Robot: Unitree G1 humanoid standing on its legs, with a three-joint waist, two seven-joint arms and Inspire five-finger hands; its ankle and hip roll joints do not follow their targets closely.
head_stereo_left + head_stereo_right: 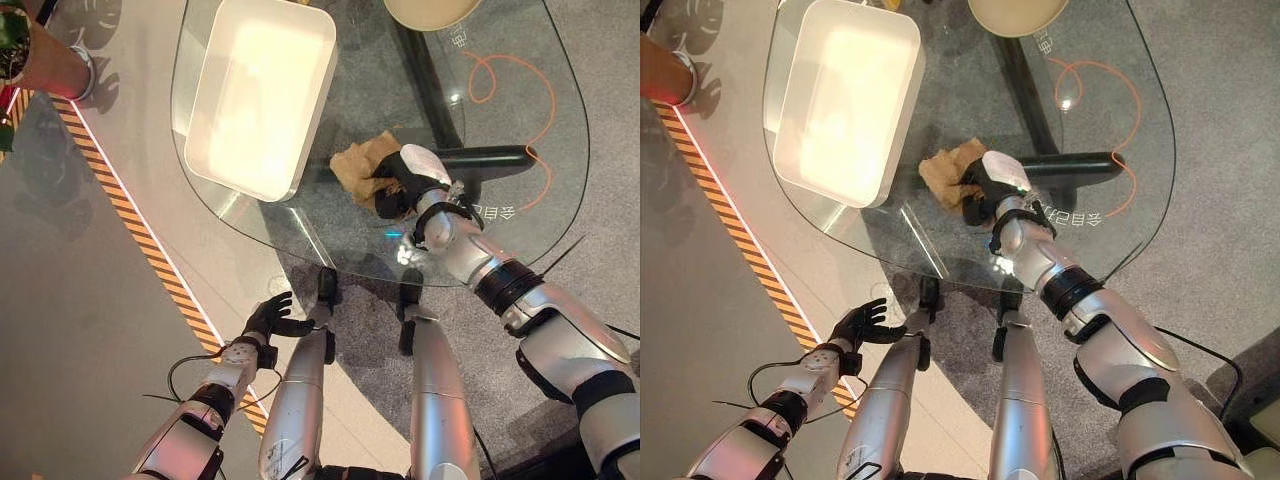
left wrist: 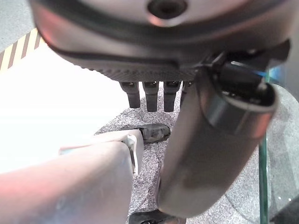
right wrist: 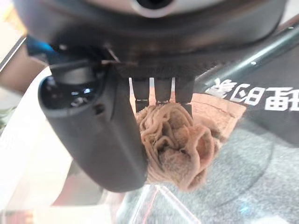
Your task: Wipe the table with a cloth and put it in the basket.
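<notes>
1. The crumpled tan-brown cloth (image 1: 362, 165) lies bunched on the clear glass desk (image 1: 520, 200), near its middle and toward the robot's edge.
2. The right hand (image 1: 405, 180) rests on the cloth's right side; in the right wrist view its fingers (image 3: 163, 95) curl down into the folds with the thumb alongside, clamped on the cloth (image 3: 175, 140).
3. The large white rectangular plastic basket (image 1: 262, 95) stands on the desk just to the left of the cloth, apart from it, its open top facing up and its near corner close to the desk's edge.
4. A round cream-coloured object (image 1: 430, 10) sits at the far edge of the desk, cut off by the frame; what it is cannot be told.
5. A black tubular desk base (image 1: 490, 157) shows through the glass just beyond the right hand, and a thin orange looping line (image 1: 500, 75) runs across the far right part of the glass.
6. The left hand (image 1: 272, 318) hangs low, off the desk and well apart from the cloth, its fingers (image 2: 152, 95) spread apart and holding nothing.
7. Under the desk lies grey speckled carpet (image 1: 600, 230); to the left, smooth floor carries an orange-and-black striped strip (image 1: 140, 225).
</notes>
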